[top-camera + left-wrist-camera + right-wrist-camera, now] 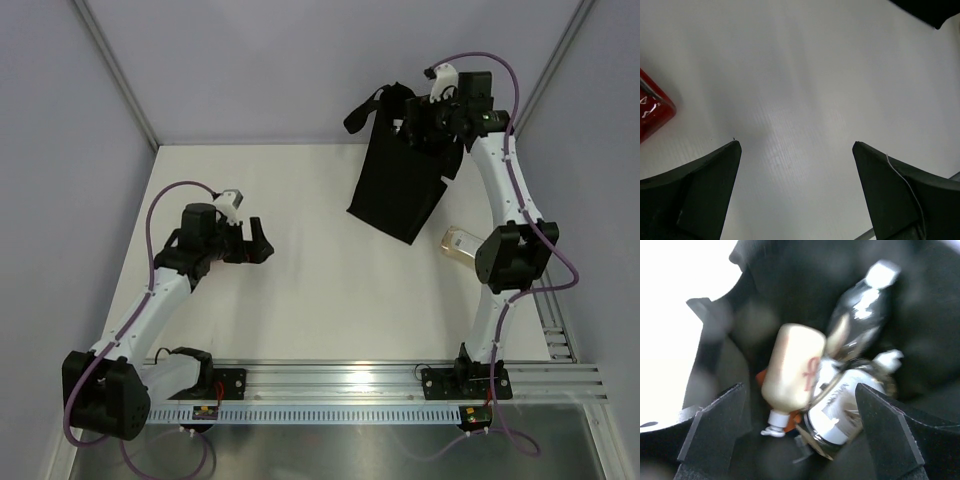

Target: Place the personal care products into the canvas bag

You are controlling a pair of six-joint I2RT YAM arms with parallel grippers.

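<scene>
My right gripper [431, 122], fingers apart, hangs over the canvas bag [395, 190] near the table's [300, 300] far right corner, bottles [792, 365] lying inside. My left gripper [796, 145], also apart, hovers by the red tube [652, 112], likely next.

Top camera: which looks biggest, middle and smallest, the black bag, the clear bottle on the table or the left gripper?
Largest: black bag, by far.
Then left gripper, then clear bottle; the bottle is partly hidden.

canvas bag [398, 180]: matt black cloth | red tube [652, 107]: glossy plastic
</scene>
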